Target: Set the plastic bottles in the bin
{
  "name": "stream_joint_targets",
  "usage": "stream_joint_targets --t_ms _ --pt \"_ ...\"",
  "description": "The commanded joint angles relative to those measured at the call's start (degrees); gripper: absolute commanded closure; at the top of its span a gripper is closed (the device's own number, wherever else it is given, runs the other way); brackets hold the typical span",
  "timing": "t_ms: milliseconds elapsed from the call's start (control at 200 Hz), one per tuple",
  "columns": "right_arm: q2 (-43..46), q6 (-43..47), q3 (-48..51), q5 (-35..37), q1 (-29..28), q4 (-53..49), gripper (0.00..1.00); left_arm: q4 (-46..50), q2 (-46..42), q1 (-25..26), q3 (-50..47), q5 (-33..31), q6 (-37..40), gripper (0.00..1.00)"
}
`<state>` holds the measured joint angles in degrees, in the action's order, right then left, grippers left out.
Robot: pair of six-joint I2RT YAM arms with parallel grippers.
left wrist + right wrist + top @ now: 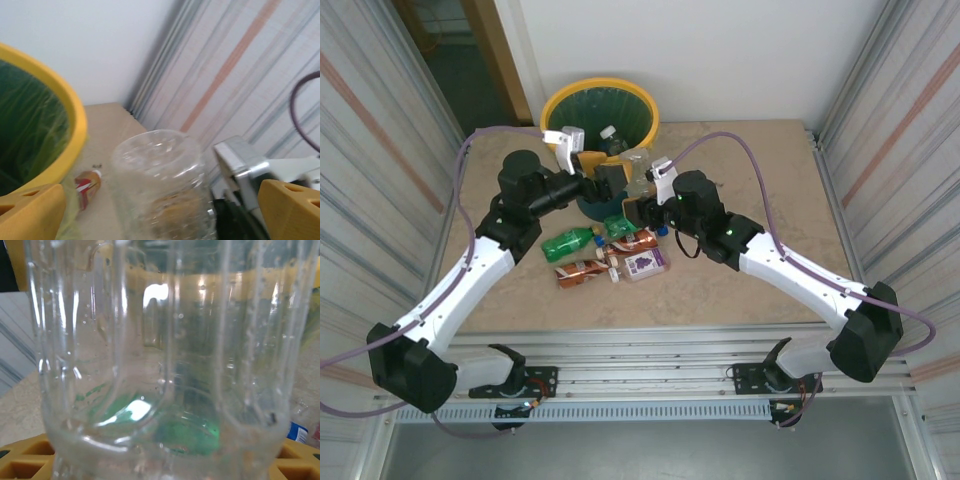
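Right wrist view: right fingers [20, 462] clenched on a clear bottle [160, 365], just beside the bin [600, 84]; left fingers [30, 210] spread wide either side of it in the left wrist view; other bottles [567, 244] lying on the tabletop [740, 290]

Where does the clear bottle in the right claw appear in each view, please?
Top external: clear bottle at centre, by the yellow-rimmed bin.
Left wrist: bottom centre.
Right wrist: centre, very close.
Shared landmark: the bin's yellow rim.
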<state>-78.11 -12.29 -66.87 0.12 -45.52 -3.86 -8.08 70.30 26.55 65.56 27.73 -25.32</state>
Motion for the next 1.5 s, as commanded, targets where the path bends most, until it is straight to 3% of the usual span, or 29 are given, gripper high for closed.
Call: stream_joint_targets --t_ms 0,291,511,656,786,962,1072,1182,1498 --pt "0.96 3.03 -2.77 -2.05 -1.30 2.58 0.51 0.52 0.96 0.52 2.81 2.45 0.85 0.02" --pt "0.74 6.13 -4.67 -2.23 -3.35 3.02 0.51 -1.50 4.12 0.65 3.96 5.95 -3.64 0.10" --pt "0.24 6.98 -5.55 -1.62 -3.75 2.89 0.50 -2.03 4.49 0.67 4.01 6.60 -4.61 0.31" --pt "0.92 7.07 -5.04 -0.48 -3.77 3.54 0.49 -1.86 4.58 0.61 3.77 5.53 -4.83 0.34" --pt "1.42 7.22 -5.02 -0.34 -3.72 3.86 0.48 -1.86 4.92 0.53 4.11 5.63 -4.91 0.50" --pt "1.31 7.29 -5.19 1.05 -3.73 3.42 0.34 -1.64 5.51 0.55 5.45 6.04 -4.82 0.80" --pt "1.69 7.09 -4.94 2.71 -3.70 2.70 0.13 -0.73 5.37 0.44 6.75 4.88 -3.48 0.83" --pt "2.73 6.48 -4.22 5.07 -3.68 1.60 0.02 0.13 5.39 -0.24 8.85 3.26 -1.74 0.87" --pt "10.29 4.61 1.51 12.55 -3.51 2.32 0.02 0.55 9.82 -6.50 19.22 0.72 0.17 0.89"
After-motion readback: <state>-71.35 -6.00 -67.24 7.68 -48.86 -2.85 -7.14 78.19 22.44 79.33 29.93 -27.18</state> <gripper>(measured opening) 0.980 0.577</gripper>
